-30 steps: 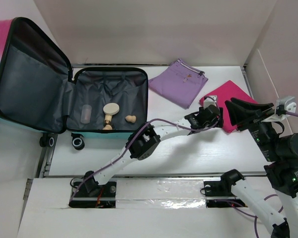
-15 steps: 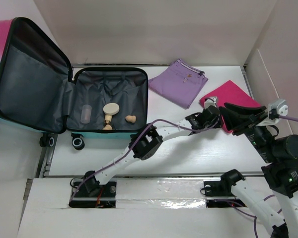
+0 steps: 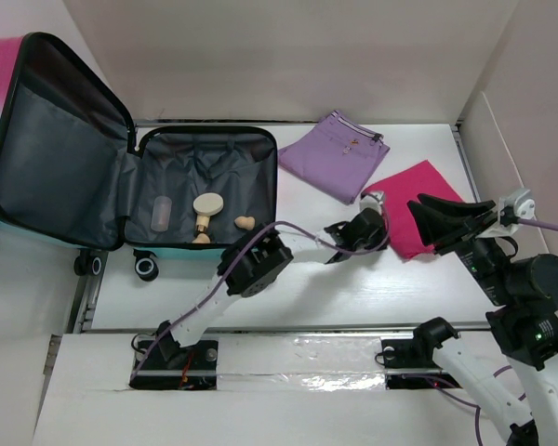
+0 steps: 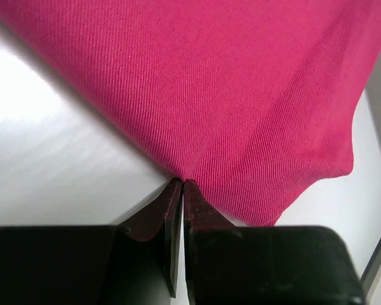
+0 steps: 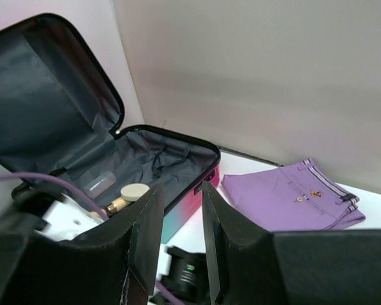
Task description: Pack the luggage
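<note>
Princess-print luggage (image 3: 65, 158), pink fading to teal with black trim, lies open at the far left. Its grey-lined lid stands upright, its wheels face the arms, and its long axis runs near to far. On the white table (image 3: 288, 288), ringed by pale walls, the left gripper (image 4: 181, 185) pinches the edge of the magenta cloth (image 4: 241, 95). The right gripper (image 5: 181, 189) hovers with its fingers parted, holding nothing.

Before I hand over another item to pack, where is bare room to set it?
Bare: the table strip between the luggage and the near edge, and its lining behind the bottle. Crowded: the right, where the left gripper pinches the magenta cloth by the right gripper.
</note>
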Controlling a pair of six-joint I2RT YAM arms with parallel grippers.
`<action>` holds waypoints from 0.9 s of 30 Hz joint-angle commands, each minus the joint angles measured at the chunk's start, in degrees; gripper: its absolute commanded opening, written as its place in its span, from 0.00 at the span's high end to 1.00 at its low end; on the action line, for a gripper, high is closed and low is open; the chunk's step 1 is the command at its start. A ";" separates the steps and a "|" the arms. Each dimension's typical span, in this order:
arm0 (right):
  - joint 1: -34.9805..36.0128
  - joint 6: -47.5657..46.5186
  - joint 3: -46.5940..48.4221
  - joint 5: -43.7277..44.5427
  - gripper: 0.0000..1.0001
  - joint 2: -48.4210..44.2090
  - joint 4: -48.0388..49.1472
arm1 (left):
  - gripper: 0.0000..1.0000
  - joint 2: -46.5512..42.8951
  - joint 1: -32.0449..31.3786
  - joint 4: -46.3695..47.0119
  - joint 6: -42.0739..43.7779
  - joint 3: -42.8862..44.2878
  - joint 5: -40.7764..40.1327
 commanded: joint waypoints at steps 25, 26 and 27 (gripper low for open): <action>0.27 1.70 -2.87 -1.93 0.64 5.68 9.05 | 0.30 -12.65 2.96 -2.35 0.69 -15.22 -5.31; 0.27 1.79 -2.78 -1.93 0.64 5.68 9.05 | 0.32 -11.60 2.96 -2.52 0.34 -14.77 -4.78; 0.27 1.79 -2.78 -1.93 0.64 5.68 8.97 | 0.34 -11.33 2.96 -2.44 -0.36 -14.50 -4.60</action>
